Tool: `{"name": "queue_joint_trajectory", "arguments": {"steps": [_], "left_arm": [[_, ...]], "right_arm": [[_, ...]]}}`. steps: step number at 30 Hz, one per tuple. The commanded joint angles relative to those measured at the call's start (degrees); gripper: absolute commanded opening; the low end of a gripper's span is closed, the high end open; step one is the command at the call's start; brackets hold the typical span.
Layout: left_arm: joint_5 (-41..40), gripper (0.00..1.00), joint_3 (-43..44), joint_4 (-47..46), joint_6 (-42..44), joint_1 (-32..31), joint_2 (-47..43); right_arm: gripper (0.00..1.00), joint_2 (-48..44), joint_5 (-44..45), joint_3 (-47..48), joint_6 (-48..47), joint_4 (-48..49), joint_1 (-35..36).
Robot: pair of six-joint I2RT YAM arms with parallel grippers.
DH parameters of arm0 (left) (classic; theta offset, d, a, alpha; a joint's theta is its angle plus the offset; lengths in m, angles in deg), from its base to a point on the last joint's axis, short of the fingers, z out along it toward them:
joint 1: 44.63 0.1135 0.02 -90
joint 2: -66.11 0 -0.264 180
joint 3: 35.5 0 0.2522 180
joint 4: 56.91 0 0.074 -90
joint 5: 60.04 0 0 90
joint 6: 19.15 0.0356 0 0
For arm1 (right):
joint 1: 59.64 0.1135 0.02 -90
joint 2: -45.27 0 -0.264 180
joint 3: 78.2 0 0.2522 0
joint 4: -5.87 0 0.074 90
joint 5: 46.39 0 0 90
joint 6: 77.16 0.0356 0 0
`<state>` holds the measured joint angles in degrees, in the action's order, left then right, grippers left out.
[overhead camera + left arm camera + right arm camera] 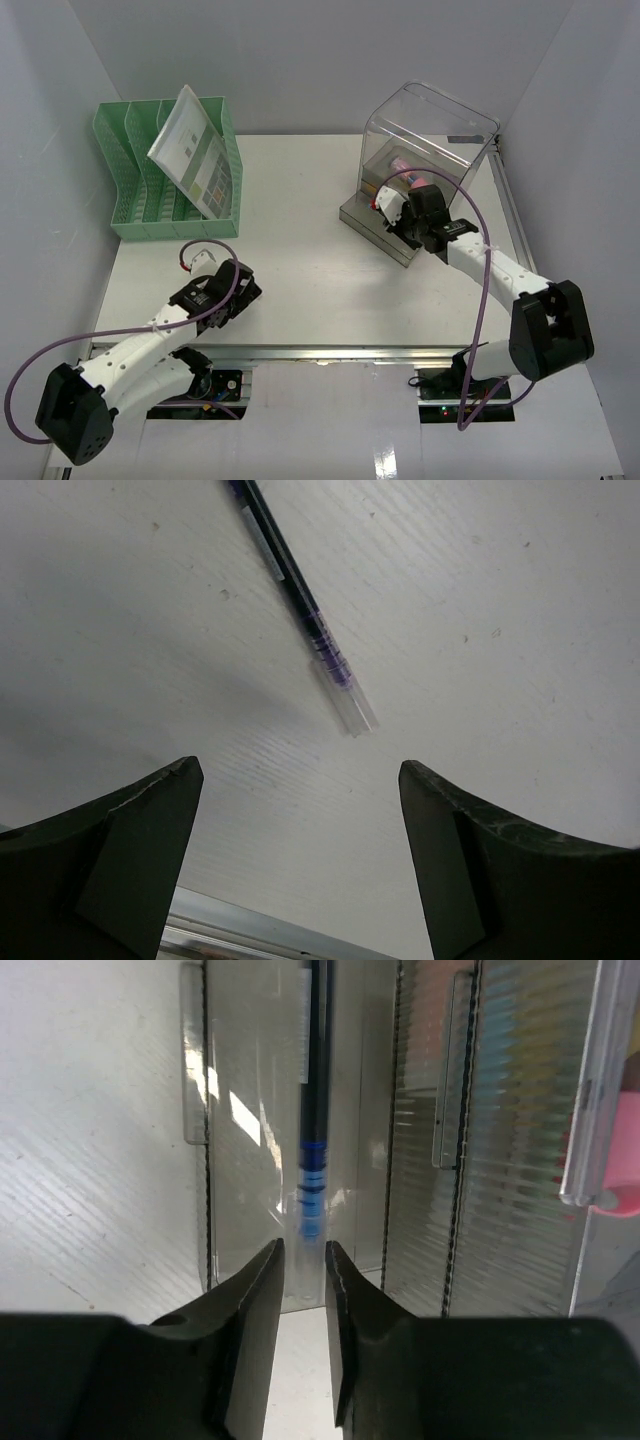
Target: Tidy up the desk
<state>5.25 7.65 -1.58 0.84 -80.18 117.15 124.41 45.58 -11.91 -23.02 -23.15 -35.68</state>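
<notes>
The white desk point(320, 270) fills the top view. My left gripper point(236, 296) hangs low over its front left part, open and empty. In the left wrist view a purple pen point(300, 610) with a clear cap lies on the desk just beyond my open left gripper point(300, 770). My right gripper point(392, 212) is at the pulled-out bottom drawer point(372, 228) of the clear drawer box point(430, 140). In the right wrist view my right gripper point(303, 1248) is opening at the clear end of a blue pen point(315, 1140), which points into the drawer.
A green slotted file rack point(125, 190) stands at the back left with a printed booklet point(195, 155) leaning in it. Pink items point(625, 1110) sit inside the drawer box. The aluminium rail point(330, 352) runs along the front edge and shows in the left wrist view point(250, 930).
</notes>
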Motion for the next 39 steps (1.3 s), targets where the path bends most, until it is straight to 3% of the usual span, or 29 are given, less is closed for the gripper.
{"name": "queue_joint_trajectory", "arguments": {"steps": [1, 5, 8, 12, 21, 29, 33, 36, 39], "left_arm": [[-0.8, 0.92, 4.0, -1.8, 3.3, 2.1, 3.5], [1.4, 0.92, 4.6, -3.0, 6.0, 4.8, 6.6], [3.0, 0.91, 5.3, -3.5, 7.1, 7.9, 9.4], [5.9, 0.83, 6.8, -6.7, 9.8, 11.9, 16.2], [8.0, 0.23, 12.4, -8.5, 13.9, 13.9, 31.5], [13.1, 0.09, 8.9, -10.6, 16.9, 13.9, 28.8], [22.3, 0.01, 7.7, -14.7, 20.4, 13.8, 24.3], [38.1, 0.0, 6.0, -21.3, 23.4, 13.2, 20.3], [55.0, 0.0, 2.4, -36.9, 22.2, 11.9, 16.0]], "right_arm": [[0.47, 1.6, 2.1, 1.2, 2.3, 4.0, -0.1], [0.57, -2.2, -9.2, 0.6, 3.7, 1.2, -0.5], [0.58, -6.2, -21.3, -0.3, 3.3, -1.6, -2.4], [0.59, -12.0, -30.6, -3.9, 2.6, -1.3, -6.5], [0.59, -17.3, -36.1, -6.4, 3.3, -0.7, -11.0], [0.59, -20.1, -38.2, -6.7, 3.7, -0.6, -12.3], [0.59, -21.7, -39.6, -6.9, 4.0, -0.6, -13.3], [0.59, -23.1, -40.6, -7.2, 4.1, -0.6, -14.5], [0.59, -24.6, -42.0, -7.6, 4.3, -0.5, -16.6]]}}
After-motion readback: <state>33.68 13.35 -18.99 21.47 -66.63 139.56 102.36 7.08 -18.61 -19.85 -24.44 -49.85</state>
